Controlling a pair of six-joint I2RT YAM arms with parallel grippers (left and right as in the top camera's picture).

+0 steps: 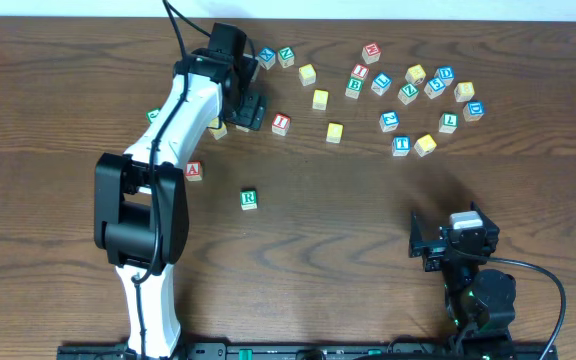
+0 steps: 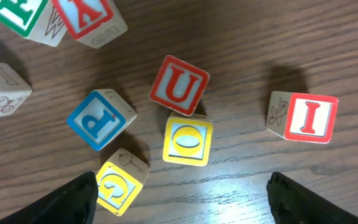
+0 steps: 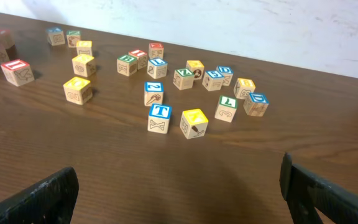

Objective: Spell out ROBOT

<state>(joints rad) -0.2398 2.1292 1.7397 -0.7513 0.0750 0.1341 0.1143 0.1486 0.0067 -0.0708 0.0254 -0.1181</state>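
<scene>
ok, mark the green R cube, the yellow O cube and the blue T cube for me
green R cube (image 1: pixel 249 199), overhead view, on its lettered top face.
yellow O cube (image 2: pixel 188 140), left wrist view, centre of the O face.
blue T cube (image 3: pixel 160 114), right wrist view, on the lettered top face.

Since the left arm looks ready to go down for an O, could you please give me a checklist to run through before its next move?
1. Left claw open: ok.
2. Yellow O cube centred between its jaws, O facing up: ok.
3. Room around it: not ok; the red U cube touches or nearly touches it, and the yellow G cube crowds one jaw.
4. Green R cube standing alone, with space beside it: ok.
5. Right claw open, away from the cubes: ok.
</scene>
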